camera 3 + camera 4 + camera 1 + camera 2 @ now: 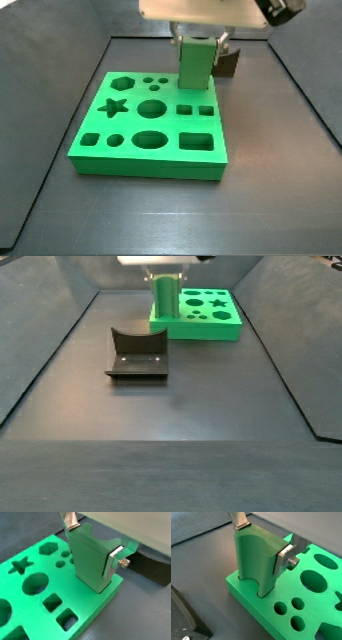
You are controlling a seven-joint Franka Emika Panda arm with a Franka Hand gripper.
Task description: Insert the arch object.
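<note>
My gripper is shut on a tall green piece with a semicircular notch in its top end, which I take as the arch object. It also shows in a wrist view. One silver finger presses the left side and the other finger the right side. The piece stands upright with its lower end inside a hole at the corner of the green board. In a side view the gripper holds it at the board's far right part. No small dark brown block shows.
The dark fixture stands on the floor beside the board, and shows behind the piece in a side view. The board has star, hexagon, round and square holes. Dark walls ring the floor.
</note>
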